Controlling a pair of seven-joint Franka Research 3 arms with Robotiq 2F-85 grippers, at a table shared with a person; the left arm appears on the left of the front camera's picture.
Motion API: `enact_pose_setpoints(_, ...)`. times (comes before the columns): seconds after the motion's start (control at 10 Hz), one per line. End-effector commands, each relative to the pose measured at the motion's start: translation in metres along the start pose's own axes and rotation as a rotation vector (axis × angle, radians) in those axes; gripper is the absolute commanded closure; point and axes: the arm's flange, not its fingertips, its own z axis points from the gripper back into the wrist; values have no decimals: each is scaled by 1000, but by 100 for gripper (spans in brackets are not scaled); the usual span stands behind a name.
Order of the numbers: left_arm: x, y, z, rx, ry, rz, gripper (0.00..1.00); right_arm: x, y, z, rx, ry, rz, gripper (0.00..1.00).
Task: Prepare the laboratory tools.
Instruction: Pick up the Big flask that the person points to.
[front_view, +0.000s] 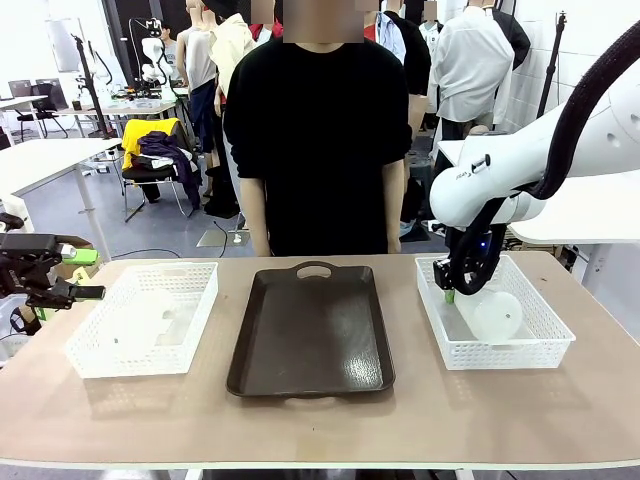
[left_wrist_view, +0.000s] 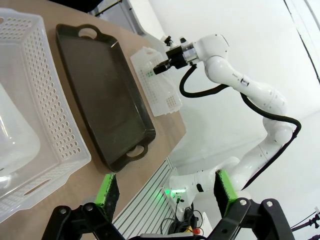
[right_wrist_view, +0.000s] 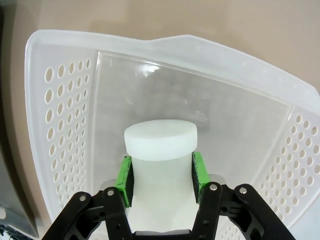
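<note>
Right pincer (right_wrist_view: 161, 172) pinches the flask (right_wrist_view: 160, 137) neck in the right basket (right_wrist_view: 65, 100); best lift straight up, clearing the rim. Left pincer (left_wrist_view: 165, 192) hangs spread.

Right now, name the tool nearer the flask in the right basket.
Right. Right tool grips the flask by its neck; left tool hangs open at the table's left edge.
</note>
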Motion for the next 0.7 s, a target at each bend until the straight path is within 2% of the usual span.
enact_pose_setpoints(0.0,1,-1,0,-15,-11,3,0,0,-5,-9,34,14,-11,100)
enact_pose_setpoints(0.3,1,-1,0,-15,-11,3,0,-11,-8,-1,11,4,-60,100)
enact_pose_setpoints(0.4,1,-1,0,-15,-11,3,0,0,-5,0,12,-1,-22,100)
enact_pose_setpoints(0.6,1,-1,0,-15,-11,3,0,0,-5,0,12,-1,-22,100)
